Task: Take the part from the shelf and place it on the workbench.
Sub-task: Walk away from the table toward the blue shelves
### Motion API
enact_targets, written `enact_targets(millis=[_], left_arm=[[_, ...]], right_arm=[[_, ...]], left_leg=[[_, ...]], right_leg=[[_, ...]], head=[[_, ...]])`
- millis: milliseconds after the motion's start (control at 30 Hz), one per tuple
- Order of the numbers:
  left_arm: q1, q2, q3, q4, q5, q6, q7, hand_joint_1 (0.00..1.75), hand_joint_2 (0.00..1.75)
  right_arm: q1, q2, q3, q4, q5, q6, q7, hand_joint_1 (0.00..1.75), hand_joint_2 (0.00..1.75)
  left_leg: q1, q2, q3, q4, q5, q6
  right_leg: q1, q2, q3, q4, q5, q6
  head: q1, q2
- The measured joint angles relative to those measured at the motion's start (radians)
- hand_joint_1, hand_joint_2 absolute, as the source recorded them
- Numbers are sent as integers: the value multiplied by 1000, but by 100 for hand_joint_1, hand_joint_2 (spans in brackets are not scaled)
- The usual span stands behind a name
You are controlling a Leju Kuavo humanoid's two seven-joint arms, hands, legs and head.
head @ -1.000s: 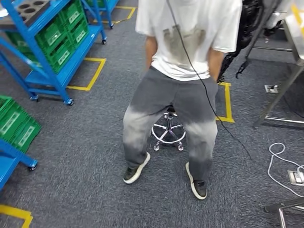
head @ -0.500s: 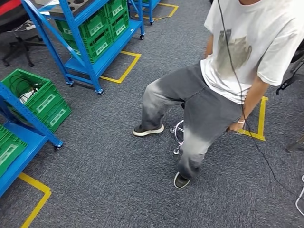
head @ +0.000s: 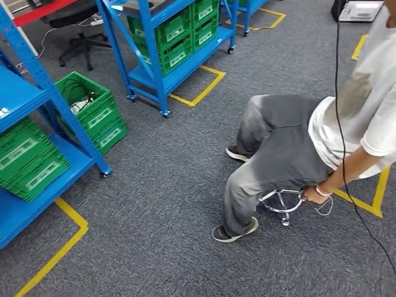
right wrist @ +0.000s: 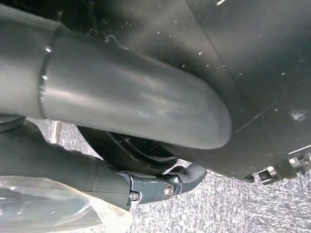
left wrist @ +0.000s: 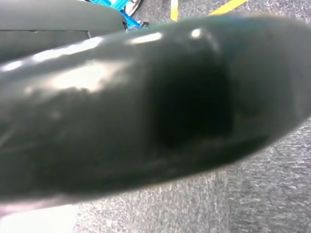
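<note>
— Where is there room to move?

— The grey carpet floor (head: pixel 154 210) lies open through the middle and lower middle of the head view. Yellow tape lines (head: pixel 63 246) mark bays at lower left and upper centre.

— And the edges?

— A blue metal shelf rack on castors (head: pixel 151 59) stands at upper centre with green plastic crates (head: pixel 179 34) on its levels. A second blue rack (head: pixel 28 86) fills the left edge and also holds crates, and an open green crate of cables (head: pixel 91 111) sits on the floor between the two.

— The part?

— I cannot pick it out for certain. A flat grey slab (head: pixel 140 6) lies on the upper-centre rack's top level, cut by the frame edge.

— The hands?

— The right hand (right wrist: pixel 139 145) shows a thick grey thumb over a darker finger, but its grasp cannot be told. The left hand (left wrist: pixel 43 19) is a close blur, so the same goes.

— What stands in the way?

— A person in a white shirt and grey trousers (head: pixel 284 148) sits at right on a chrome-based stool (head: pixel 280 203), and a black cable (head: pixel 342 124) hangs across them.
</note>
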Motion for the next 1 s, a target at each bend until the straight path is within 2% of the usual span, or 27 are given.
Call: enact_targets(millis=[33,100,133,167,200,233,267,300,333,367,400,433,467,500,533,567,600,667,700,733,767,800,833,900,933,967,1000], left_arm=[[4,-1,-5,0,-2,1,1,0,0],[6,-2,-12,0,-4,3,2,0,0],[4,-4,-16,0,-8,3,2,0,0],[2,-6,-21,0,-15,4,4,0,0],[0,-9,-27,0,-24,4,5,0,0],[-1,-12,-35,0,-34,3,7,0,0],[-1,-15,-43,0,-45,3,9,0,0],[-1,-19,-51,0,-56,2,12,0,0],[0,-23,-59,0,-67,-1,18,0,0],[-1,-27,-68,0,-80,-3,26,0,0],[-2,-32,-78,0,-93,-5,39,0,0],[-3,-37,-88,0,-104,-6,53,0,0],[-4,-43,-98,0,-112,-9,68,0,0],[-6,-49,-105,0,-113,-20,84,0,0],[-11,-53,-109,0,-112,-42,102,0,0],[-21,-58,-112,0,-108,-74,122,0,0],[-37,-62,-114,0,-105,-110,145,0,0],[-82,-69,-121,0,-100,-171,189,0,0],[-108,-72,-124,0,-99,-192,206,0,0],[-133,-74,-127,0,-97,-211,220,0,0],[-155,-76,-129,0,-97,-224,229,0,0],[-173,-77,-131,0,-96,-234,236,0,0],[-187,-77,-132,0,-96,-241,241,0,0],[-215,-74,-132,0,-93,-258,256,0,0],[-232,-71,-132,-1,-88,-272,266,0,0],[-253,-65,-131,-1,-78,-290,278,0,0],[-275,-58,-129,-1,-67,-309,287,0,0]], right_arm=[[0,1,-5,0,-2,-2,-1,0,0],[-1,2,-13,1,-5,-6,-5,0,0],[-2,3,-17,1,-8,-8,-7,0,0],[-5,4,-22,1,-12,-11,-9,0,0],[-8,4,-26,2,-19,-14,-9,0,0],[-10,4,-32,2,-27,-19,-8,0,0],[-11,5,-38,3,-38,-24,-8,0,0],[-10,7,-45,4,-50,-28,-8,0,0],[-9,10,-53,6,-63,-33,-10,0,0],[-7,14,-63,10,-75,-36,-14,0,0],[-6,18,-72,14,-87,-40,-18,0,0],[-6,22,-81,17,-97,-44,-24,0,0],[-6,24,-90,20,-104,-47,-28,0,0],[-7,26,-97,22,-109,-49,-30,0,0],[-8,27,-103,23,-111,-50,-32,0,0],[-9,27,-108,25,-111,-51,-32,0,0],[-10,27,-112,27,-109,-50,-31,0,0],[-10,27,-117,30,-102,-48,-28,0,0],[-9,25,-118,30,-98,-47,-26,0,0],[-9,24,-119,31,-94,-45,-24,0,0],[-9,23,-119,31,-91,-42,-23,0,0],[-9,22,-120,31,-89,-39,-22,0,0],[-9,21,-122,31,-86,-36,-22,0,0],[-7,19,-124,31,-73,-25,-24,0,0],[-7,17,-124,31,-64,-17,-25,0,0],[-8,13,-124,31,-56,-5,-27,0,0],[-10,8,-124,30,-49,7,-29,0,0]], left_leg=[[3,-11,3,-6,1,3],[12,-31,11,-20,5,10],[15,-40,12,-22,4,12],[16,-51,13,-23,3,15],[17,-64,14,-23,1,16],[18,-79,16,-22,0,15],[20,-95,20,-22,-2,13],[21,-111,24,-21,-4,10],[23,-127,28,-20,-7,6],[23,-141,29,-16,-9,1],[24,-154,25,-12,-10,-5],[24,-166,19,-8,-8,-11],[25,-178,13,-6,-5,-17],[27,-190,8,-5,-2,-22],[27,-190,5,-3,-2,-27],[26,-172,-2,10,-10,-32],[24,-144,-16,40,-26,-36],[23,-81,-70,155,-78,-44],[24,-68,-101,219,-100,-46],[26,-62,-123,264,-109,-47],[26,-60,-129,275,-98,-45],[26,-58,-117,248,-69,-40],[22,-49,-91,189,-27,-30],[6,-2,-41,79,25,-1],[-2,18,-27,45,30,12],[-7,27,-24,32,21,20],[-8,18,-24,18,18,22]], right_leg=[[0,7,4,2,-6,4],[-2,59,-19,58,-38,13],[-5,92,-52,118,-64,17],[-6,111,-92,190,-90,20],[-8,118,-130,252,-107,23],[-8,120,-155,287,-106,26],[-10,122,-163,283,-82,28],[-12,128,-152,241,-40,30],[-16,143,-131,178,6,32],[-20,172,-111,120,39,34],[-24,200,-95,74,55,34],[-26,221,-85,51,56,31],[-25,230,-81,44,50,26],[-25,220,-75,39,48,19],[-25,207,-71,38,50,15],[-26,192,-67,36,51,11],[-27,174,-63,33,51,6],[-24,135,-57,30,47,-3],[-22,116,-55,31,45,-6],[-19,98,-53,31,42,-8],[-17,83,-49,31,39,-9],[-15,70,-45,31,36,-10],[-12,60,-38,30,31,-10],[-7,44,-32,29,23,-9],[-4,35,-32,28,20,-7],[-2,23,-35,27,19,-4],[2,10,-32,25,18,-1]], head=[[0,0],[5,0],[7,0],[9,0],[9,0],[9,0],[9,0],[8,0],[8,0],[10,0],[10,0],[11,0],[11,0],[11,0],[10,0],[7,0],[3,0],[-4,0],[-4,0],[-4,0],[-4,0],[-5,0],[-5,0],[-4,0],[-4,0],[-4,0],[-5,0]])
